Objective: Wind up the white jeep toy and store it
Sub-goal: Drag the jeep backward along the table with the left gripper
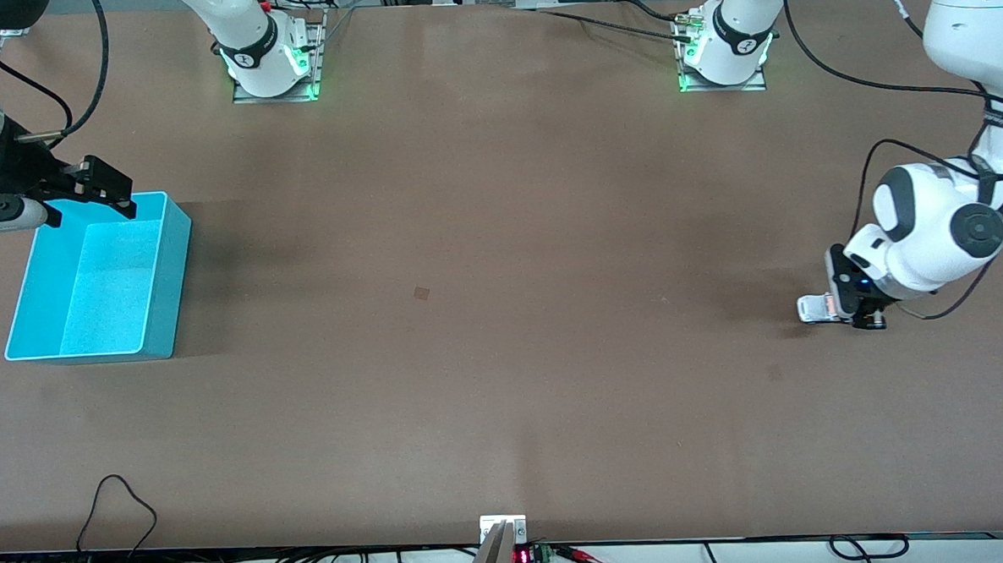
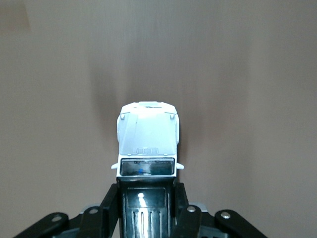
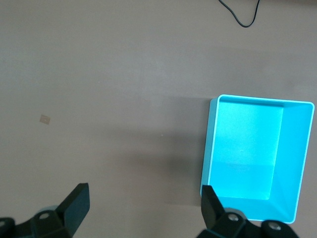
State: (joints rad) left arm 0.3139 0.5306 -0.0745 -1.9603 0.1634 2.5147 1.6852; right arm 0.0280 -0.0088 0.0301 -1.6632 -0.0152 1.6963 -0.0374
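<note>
The white jeep toy [image 1: 814,308] is at the left arm's end of the table, down at the tabletop. My left gripper [image 1: 858,315] is shut on its rear half. In the left wrist view the fingers [image 2: 113,201] press both sides of the black roof, and the white hood [image 2: 147,136] sticks out past my left gripper [image 2: 147,206]. The turquoise bin [image 1: 177,249] stands empty at the right arm's end. My right gripper [image 1: 91,198] hangs open and empty over the bin's edge nearest the bases. In the right wrist view the right gripper [image 3: 143,203] is beside the bin [image 3: 210,144].
A small dark square mark [image 1: 422,293] lies near the table's middle. Cables [image 1: 126,501] and a small mount [image 1: 503,539] sit at the table edge nearest the front camera. The two arm bases [image 1: 272,59] stand along the opposite edge.
</note>
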